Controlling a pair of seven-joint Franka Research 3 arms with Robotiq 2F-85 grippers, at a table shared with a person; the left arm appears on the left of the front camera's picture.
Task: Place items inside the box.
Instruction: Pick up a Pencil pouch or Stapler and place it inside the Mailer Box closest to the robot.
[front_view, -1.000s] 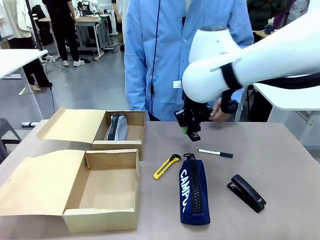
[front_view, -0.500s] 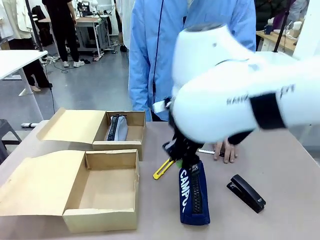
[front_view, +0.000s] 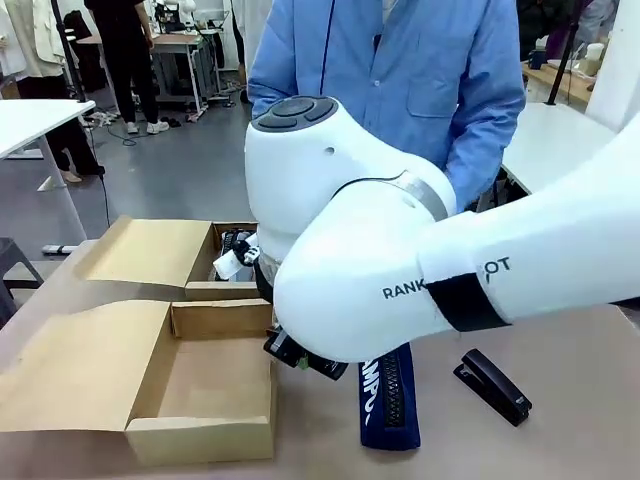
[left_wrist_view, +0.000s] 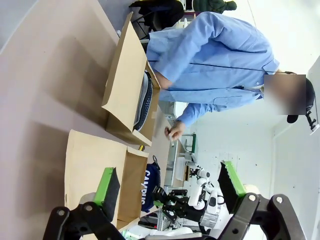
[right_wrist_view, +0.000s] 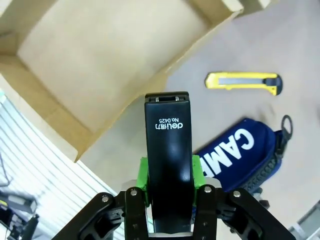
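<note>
At left on the surface (front_view: 580, 420) the box (front_view: 200, 400) lies open. By its right wall the right gripper (right_wrist_view: 168, 172) clamps a stapler (right_wrist_view: 168, 145). The case (right_wrist_view: 240, 150) lies beside it, a second stapler (front_view: 492, 385) farther right. The left gripper (left_wrist_view: 167, 187) gapes wide, empty.

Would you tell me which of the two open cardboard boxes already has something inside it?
The farther box, nearer the person: a grey zip pencil case lies in it, while the nearer box is bare inside.
</note>
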